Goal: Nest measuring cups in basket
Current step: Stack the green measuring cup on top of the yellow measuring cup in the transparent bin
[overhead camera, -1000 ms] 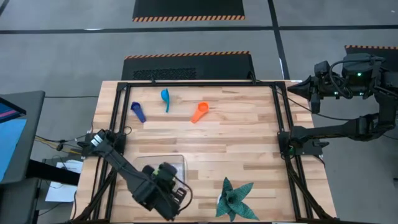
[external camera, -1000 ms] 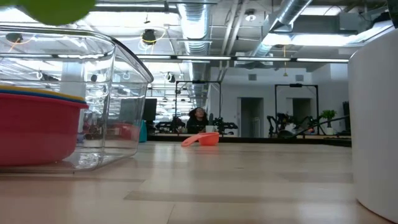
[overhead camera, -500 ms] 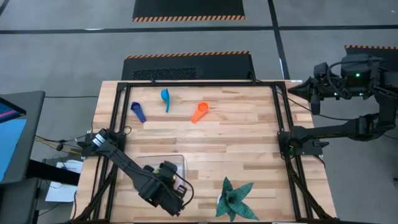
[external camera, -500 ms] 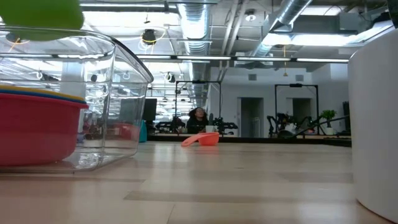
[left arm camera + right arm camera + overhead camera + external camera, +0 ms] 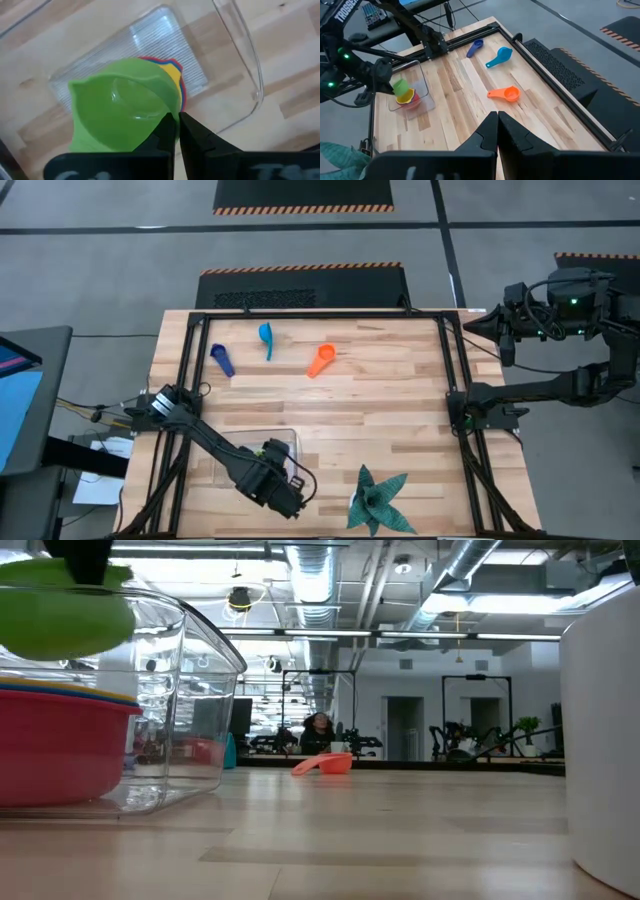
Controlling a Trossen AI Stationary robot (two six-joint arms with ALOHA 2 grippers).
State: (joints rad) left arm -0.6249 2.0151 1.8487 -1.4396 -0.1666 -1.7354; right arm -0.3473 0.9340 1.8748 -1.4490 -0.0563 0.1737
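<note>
My left gripper (image 5: 177, 117) is shut on the green measuring cup (image 5: 120, 110) and hangs over the clear basket (image 5: 250, 65) near the table's near left corner. In the low view the green cup (image 5: 65, 615) floats level with the basket's rim (image 5: 190, 690). Red (image 5: 50, 750) and yellow (image 5: 174, 72) cups sit nested on the basket's floor, right below the green one. The orange (image 5: 321, 360), light blue (image 5: 266, 337) and dark blue (image 5: 222, 360) cups lie on the far half of the table. My right gripper (image 5: 497, 120) is shut and waits beyond the far right corner. My left gripper pinches the green cup at its rim edge (image 5: 167, 112) between the two fingers, which come from above and point down. The cup's handle does not show; the fingers cover that spot. The cup is lifted clear, mouth up, over the nested red and yellow cups.
A dark green star-shaped plant (image 5: 377, 500) stands near the near edge, right of the basket. A large white shape (image 5: 605, 740) fills the low view's right side. Black frame rails (image 5: 447, 380) run along the table's edges. Bare wood (image 5: 360, 420) lies between the basket and the far cups.
My left gripper has come down toward the basket, still shut on the green cup. The cup has sunk from the top edge of the low view to the level of the basket's rim. It has also drifted slightly toward the table's left.
</note>
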